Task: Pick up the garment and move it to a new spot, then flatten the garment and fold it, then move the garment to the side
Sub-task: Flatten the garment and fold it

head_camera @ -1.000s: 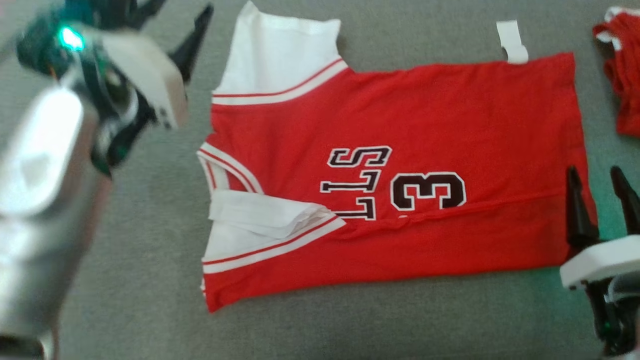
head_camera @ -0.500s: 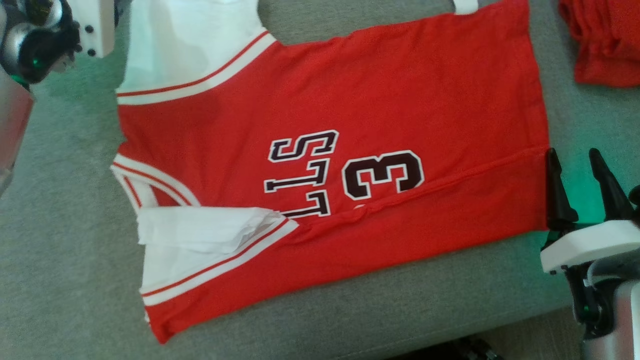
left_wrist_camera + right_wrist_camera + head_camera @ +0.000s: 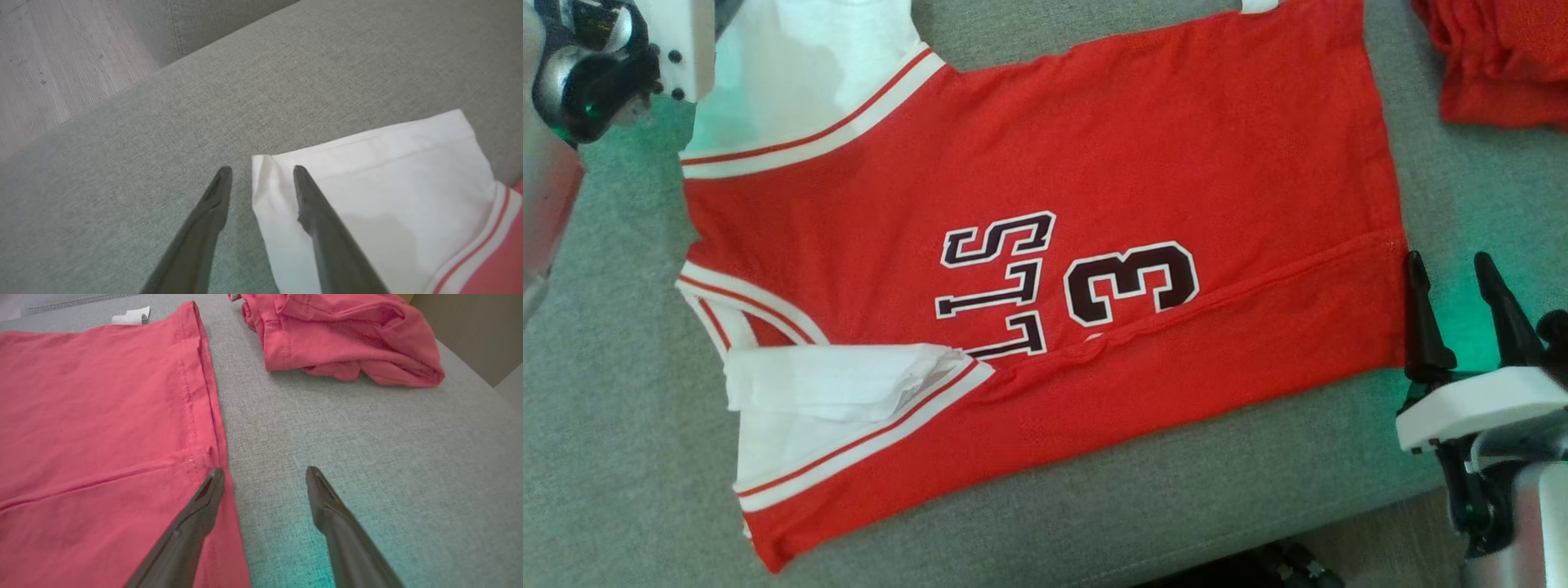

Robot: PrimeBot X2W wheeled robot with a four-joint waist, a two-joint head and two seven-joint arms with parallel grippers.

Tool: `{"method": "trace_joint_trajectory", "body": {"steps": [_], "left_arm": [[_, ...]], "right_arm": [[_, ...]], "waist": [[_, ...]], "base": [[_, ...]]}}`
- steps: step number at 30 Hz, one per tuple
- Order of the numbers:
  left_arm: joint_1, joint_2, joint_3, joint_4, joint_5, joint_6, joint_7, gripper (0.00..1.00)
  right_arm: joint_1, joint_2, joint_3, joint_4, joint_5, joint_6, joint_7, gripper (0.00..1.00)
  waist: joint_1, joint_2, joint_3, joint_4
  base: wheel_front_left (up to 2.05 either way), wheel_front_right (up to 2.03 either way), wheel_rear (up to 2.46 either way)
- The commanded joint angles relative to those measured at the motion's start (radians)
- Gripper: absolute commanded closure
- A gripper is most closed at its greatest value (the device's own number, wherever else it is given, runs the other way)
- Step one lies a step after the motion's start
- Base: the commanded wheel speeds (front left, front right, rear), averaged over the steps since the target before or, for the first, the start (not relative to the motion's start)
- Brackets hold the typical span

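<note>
The garment (image 3: 1094, 163) is a red jersey with white sleeves, a dark "3" and lettering. It lies flat on the grey cushion (image 3: 621, 457), with its near long edge folded over. My left gripper (image 3: 259, 171) is open at the far white sleeve (image 3: 388, 175). One of its fingers (image 3: 318, 212) is over the sleeve's corner and the other is over bare cushion. Its white wrist housing (image 3: 678, 49) is at the head view's top left. My right gripper (image 3: 1450, 269) is open at the hem (image 3: 204, 396), one finger (image 3: 196, 514) on the red edge and one over the cushion.
A second red garment (image 3: 1494, 65) lies bunched at the far right (image 3: 347, 339). A white tag (image 3: 130, 316) sticks out past the jersey's far edge. Wooden floor (image 3: 49, 61) lies beyond the cushion's far left edge. The cushion's front edge (image 3: 1258, 539) runs close below the jersey.
The head camera has tilted, shifting the whole picture. My left gripper has come down from beside the far white sleeve onto it. The right gripper stays at the hem.
</note>
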Motion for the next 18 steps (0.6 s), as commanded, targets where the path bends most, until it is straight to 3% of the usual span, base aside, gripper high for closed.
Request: {"method": "trace_joint_trajectory", "body": {"steps": [1, 3, 5, 13, 18], "left_arm": [[-0.071, 0.047, 0.022, -0.016, -0.006, 0.002, -0.011, 0.39], [-0.077, 0.051, 0.010, -0.012, -0.006, 0.002, -0.018, 0.59], [-0.080, 0.053, 0.001, -0.010, -0.011, 0.002, -0.027, 1.00], [-0.083, 0.061, -0.049, -0.024, -0.040, 0.002, -0.061, 1.00], [-0.077, 0.092, -0.103, -0.078, -0.078, 0.002, -0.098, 1.00]], "right_arm": [[-0.010, -0.004, 0.017, -0.026, -0.001, -0.001, -0.013, 0.00], [-0.011, -0.003, 0.020, -0.023, 0.004, -0.001, -0.015, 0.00], [-0.013, -0.002, 0.023, -0.021, 0.008, -0.001, -0.016, 0.00], [-0.036, -0.009, 0.041, -0.042, 0.022, -0.001, -0.016, 0.00], [-0.201, -0.040, 0.105, -0.059, 0.089, -0.001, 0.080, 0.00]], "waist": [[0.0000, 0.0000, 0.003, -0.002], [0.0000, 0.0000, 0.006, -0.005], [0.0000, 0.0000, 0.009, -0.007], [0.0000, 0.0000, -0.004, 0.000], [0.0000, 0.0000, -0.033, 0.010]], "base": [[0.00, 0.00, 0.00], [0.00, 0.00, 0.00], [0.00, 0.00, 0.00], [0.00, 0.00, 0.00], [0.00, 0.00, 0.00]]}}
